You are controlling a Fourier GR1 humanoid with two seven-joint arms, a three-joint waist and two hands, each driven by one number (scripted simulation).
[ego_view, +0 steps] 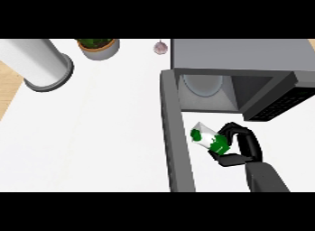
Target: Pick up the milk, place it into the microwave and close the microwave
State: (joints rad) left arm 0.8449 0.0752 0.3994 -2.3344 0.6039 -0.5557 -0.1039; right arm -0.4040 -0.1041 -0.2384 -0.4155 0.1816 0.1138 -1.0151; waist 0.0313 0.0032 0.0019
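Milk (209, 139) sits in the right hand (240, 146), with the black fingers curled round it and holding it tilted. It is up off the counter (86, 135), just in front of the open microwave (246, 72). The door (175, 135) swings out to the left, right beside the carton. To do this well, I think the hand should go straight in, keep the milk away from the door, and set it on the glass plate (203, 84). No left hand shows.

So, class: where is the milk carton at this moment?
In the head view, the milk carton sits right of centre, held in the right hand, just in front of the open microwave and beside its swung-out door.
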